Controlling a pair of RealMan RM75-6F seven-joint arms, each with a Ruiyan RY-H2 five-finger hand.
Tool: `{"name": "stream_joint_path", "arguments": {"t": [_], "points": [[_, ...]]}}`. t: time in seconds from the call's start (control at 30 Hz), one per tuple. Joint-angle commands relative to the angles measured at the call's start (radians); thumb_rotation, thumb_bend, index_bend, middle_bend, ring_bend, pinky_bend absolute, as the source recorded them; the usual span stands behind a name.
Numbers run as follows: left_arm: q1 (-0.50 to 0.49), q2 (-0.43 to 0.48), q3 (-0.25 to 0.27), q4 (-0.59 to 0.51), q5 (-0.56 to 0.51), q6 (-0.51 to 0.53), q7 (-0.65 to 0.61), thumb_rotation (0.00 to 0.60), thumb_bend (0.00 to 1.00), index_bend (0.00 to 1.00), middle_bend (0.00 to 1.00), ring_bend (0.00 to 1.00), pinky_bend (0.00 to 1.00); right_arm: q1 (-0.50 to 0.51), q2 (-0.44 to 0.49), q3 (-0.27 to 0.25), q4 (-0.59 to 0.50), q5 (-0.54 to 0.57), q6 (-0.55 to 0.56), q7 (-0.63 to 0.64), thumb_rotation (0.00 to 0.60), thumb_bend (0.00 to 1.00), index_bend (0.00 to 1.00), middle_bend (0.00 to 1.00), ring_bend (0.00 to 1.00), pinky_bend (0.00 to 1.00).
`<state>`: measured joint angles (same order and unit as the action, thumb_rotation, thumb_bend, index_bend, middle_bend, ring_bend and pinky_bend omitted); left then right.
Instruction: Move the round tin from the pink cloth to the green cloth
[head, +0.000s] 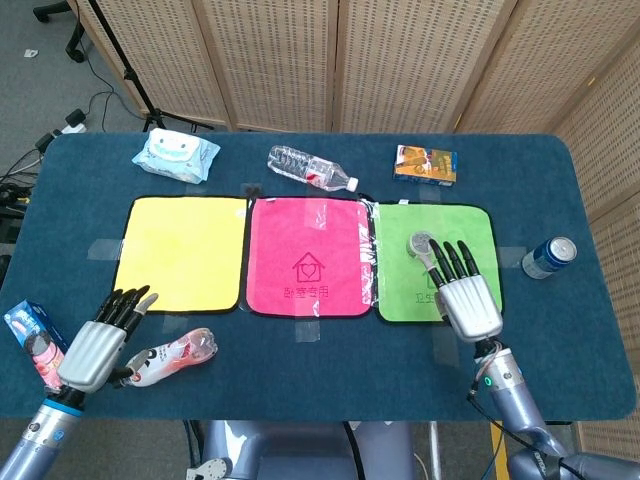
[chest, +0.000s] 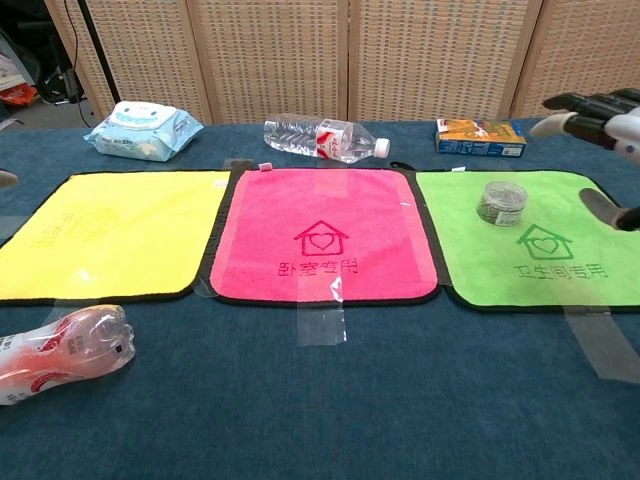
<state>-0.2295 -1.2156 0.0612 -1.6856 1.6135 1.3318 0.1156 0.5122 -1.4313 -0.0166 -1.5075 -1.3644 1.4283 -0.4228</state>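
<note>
While the round tin stands upright on the green cloth, toward its far edge, we see the right hand empty above that cloth's near right part, fingers spread; the chest view cuts it off at the frame edge. Our left hand hangs open near the table's near left corner, holding nothing. The pink cloth lies bare.
</note>
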Motion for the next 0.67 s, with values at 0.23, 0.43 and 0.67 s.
{"name": "stream_joint_path", "arguments": {"t": [0.23, 0.43, 0.67], "points": [[0.022, -0.005, 0.002, 0.003, 0.004, 0.033, 0.039, 0.6, 0.33, 0.0, 0.0, 0.0, 0.0, -0.222, 0.151, -0.115, -0.018, -0.17, 0.203, 0.333, 0.6, 0.57, 0.13, 0.0, 0.0, 0.03], [0.039, -0.001, 0.005, 0.004, 0.026, 0.07, 0.053, 0.6, 0.33, 0.0, 0.0, 0.0, 0.01, -0.313, 0.184, -0.134, 0.015, -0.206, 0.272, 0.433, 0.6, 0.57, 0.13, 0.0, 0.0, 0.03], [0.044, -0.007, 0.007, 0.007, 0.033, 0.074, 0.059, 0.6, 0.33, 0.0, 0.0, 0.0, 0.0, -0.343, 0.202, -0.099, 0.028, -0.218, 0.291, 0.466, 0.6, 0.57, 0.13, 0.0, 0.0, 0.03]]}}
